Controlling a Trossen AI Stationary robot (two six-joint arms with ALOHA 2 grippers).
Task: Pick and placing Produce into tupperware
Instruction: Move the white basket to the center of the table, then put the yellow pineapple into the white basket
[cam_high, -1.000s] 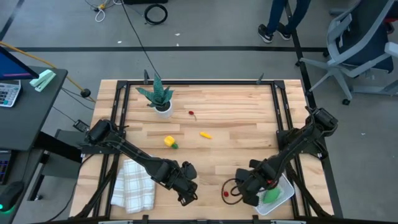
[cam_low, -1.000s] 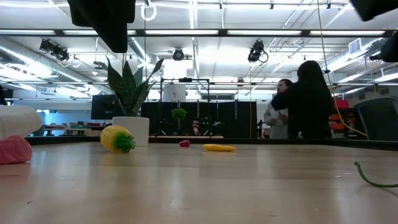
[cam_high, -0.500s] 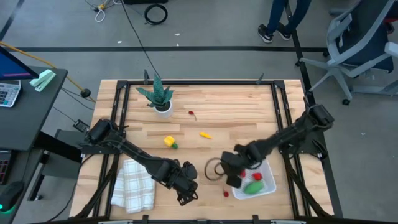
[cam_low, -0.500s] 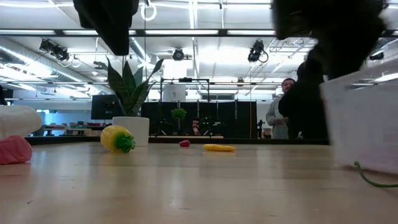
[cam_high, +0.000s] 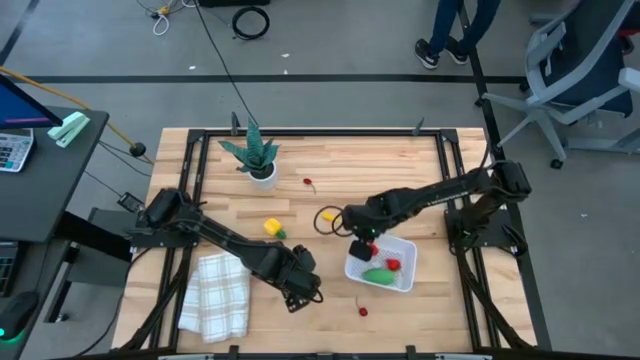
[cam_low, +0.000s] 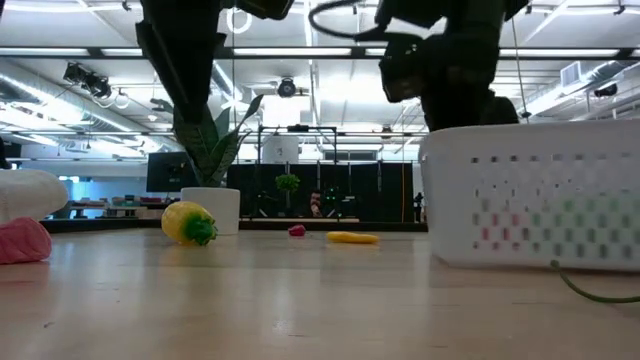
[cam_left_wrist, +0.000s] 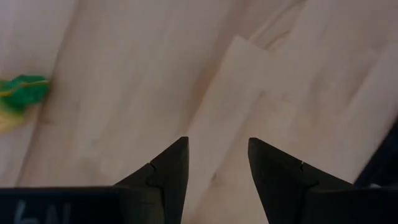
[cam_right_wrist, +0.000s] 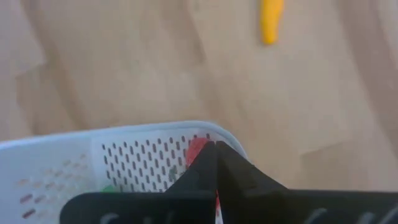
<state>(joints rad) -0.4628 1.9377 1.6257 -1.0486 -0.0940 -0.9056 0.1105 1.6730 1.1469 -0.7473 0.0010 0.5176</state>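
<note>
The white tupperware (cam_high: 406, 250) sits near the table's middle, with a green piece (cam_high: 378, 274) and two red pieces (cam_high: 393, 265) inside it. My right gripper (cam_high: 362, 250) is shut at its left corner. Still loose on the wood are a yellow piece with a green tip (cam_high: 272, 229), a yellow-orange piece (cam_high: 328, 214), a red piece (cam_high: 310, 183) farther back and another red piece (cam_high: 362, 311) near the front. My left gripper (cam_high: 303, 292) hangs open over bare wood, left of the tupperware, touching nothing. My right gripper has its shut fingers on the tupperware's rim at a rounded corner (cam_right_wrist: 231, 142), coming from above and slanting down. Its own fingers hide whether one is inside the wall and one outside. The tupperware's bottom (cam_low: 520, 262) rests on the table.
A potted plant (cam_high: 255, 155) stands at the back left. A white checked cloth (cam_high: 215, 295) lies at the near left. A black frame (cam_high: 440, 150) runs around the tabletop. There is bare wood between the plant and the table's right side.
My right gripper has swept from the table's near right corner toward the left and far side, taking the tupperware and its pieces along. The red piece near the front edge stayed where it was.
</note>
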